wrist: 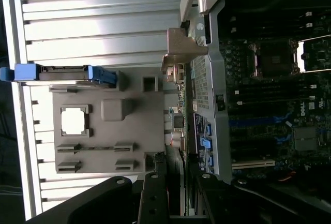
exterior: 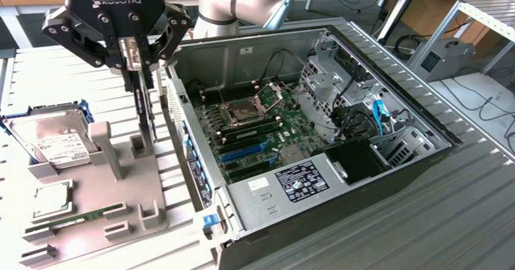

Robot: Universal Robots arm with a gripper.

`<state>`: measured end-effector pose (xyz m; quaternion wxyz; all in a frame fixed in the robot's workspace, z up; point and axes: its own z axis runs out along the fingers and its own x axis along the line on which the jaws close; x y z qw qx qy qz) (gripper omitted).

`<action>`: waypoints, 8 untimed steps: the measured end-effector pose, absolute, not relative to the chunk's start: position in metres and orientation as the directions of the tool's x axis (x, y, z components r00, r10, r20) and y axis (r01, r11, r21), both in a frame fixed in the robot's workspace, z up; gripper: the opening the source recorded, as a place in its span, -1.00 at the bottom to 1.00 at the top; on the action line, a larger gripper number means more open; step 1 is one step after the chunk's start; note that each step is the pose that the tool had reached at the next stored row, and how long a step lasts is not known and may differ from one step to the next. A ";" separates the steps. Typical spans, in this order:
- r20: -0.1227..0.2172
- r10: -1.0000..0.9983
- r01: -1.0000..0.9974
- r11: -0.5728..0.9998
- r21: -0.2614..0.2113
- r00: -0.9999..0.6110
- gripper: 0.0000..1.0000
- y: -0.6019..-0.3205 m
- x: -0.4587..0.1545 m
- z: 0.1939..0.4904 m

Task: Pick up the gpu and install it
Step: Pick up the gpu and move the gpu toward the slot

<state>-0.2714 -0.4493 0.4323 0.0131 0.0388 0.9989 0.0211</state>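
The gpu point(exterior: 145, 110) hangs edge-on as a thin dark card with a silver bracket along one end. My gripper point(exterior: 139, 65) is shut on its upper edge. Its lower end sits right at the slotted post of the grey fixture point(exterior: 120, 185), and I cannot tell whether it touches. In the wrist view the gpu point(wrist: 180, 100) runs as a narrow strip from my gripper point(wrist: 178, 188) out to its bracket point(wrist: 182, 50), beside the case wall. The open computer case point(exterior: 402, 101) lies on the exterior view's right, with blue and black card slots point(exterior: 241, 154) on the motherboard point(wrist: 269, 100).
On the fixture rest a silver hard drive point(exterior: 52, 140) in a blue frame, a square processor point(exterior: 48, 199) and a green memory stick point(exterior: 76, 217). The slatted metal table point(exterior: 418, 222) carries everything. The case's side wall point(exterior: 189, 137) stands between the fixture and the motherboard.
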 end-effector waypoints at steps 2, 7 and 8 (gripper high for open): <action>-0.025 0.078 0.077 0.996 0.043 -0.997 -0.47 -0.449 -0.270 0.432; -0.025 0.078 0.077 0.996 0.043 -0.997 -0.47 -0.449 -0.266 0.432; -0.025 0.078 0.077 0.996 0.043 -0.997 -0.47 -0.449 -0.266 0.432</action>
